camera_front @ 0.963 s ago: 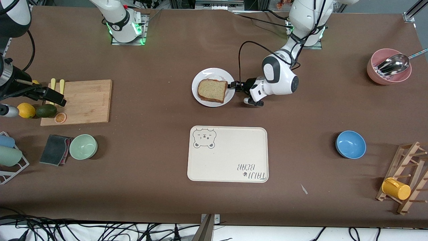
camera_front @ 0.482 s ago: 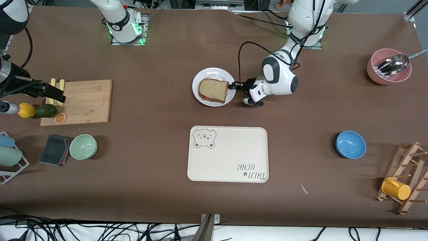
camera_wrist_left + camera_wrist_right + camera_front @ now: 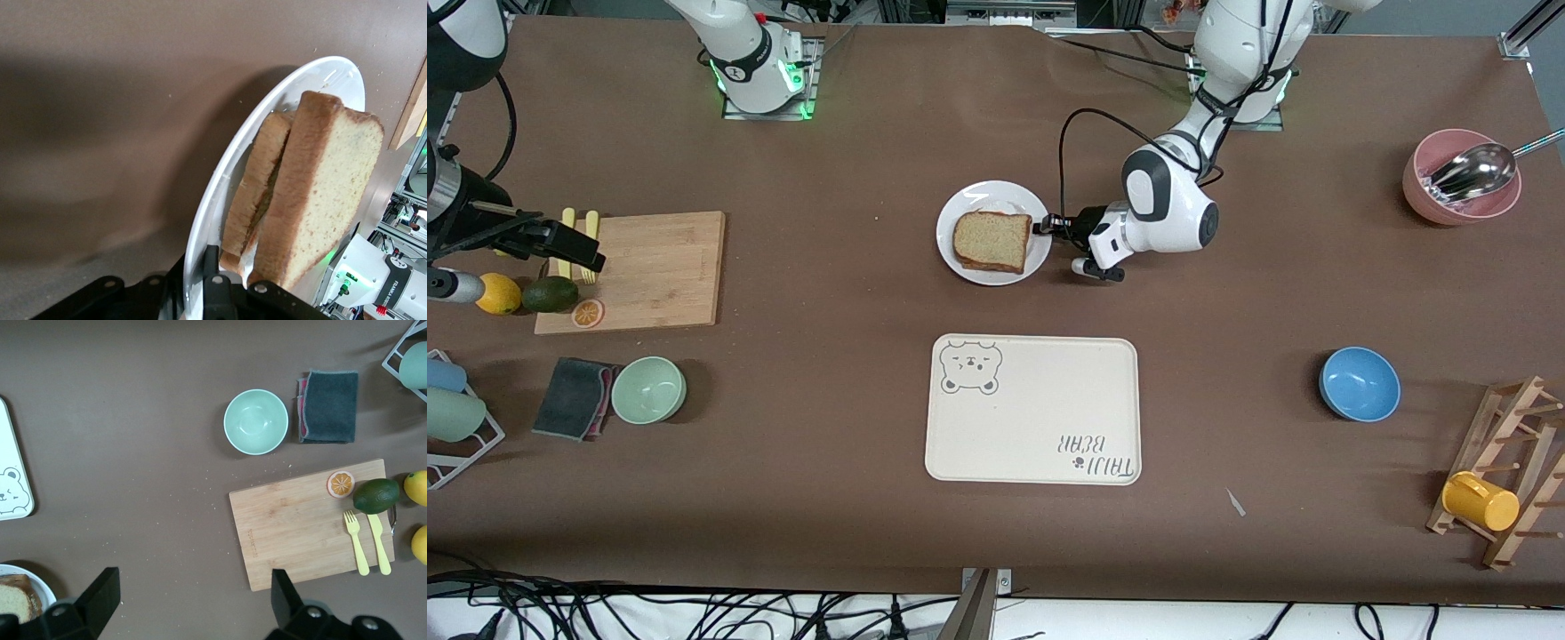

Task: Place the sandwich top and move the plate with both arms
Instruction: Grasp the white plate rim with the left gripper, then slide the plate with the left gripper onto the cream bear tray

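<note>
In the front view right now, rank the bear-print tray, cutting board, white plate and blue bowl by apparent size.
1. bear-print tray
2. cutting board
3. white plate, held at its rim by the left gripper
4. blue bowl
The right gripper hangs over the cutting board's end.
</note>
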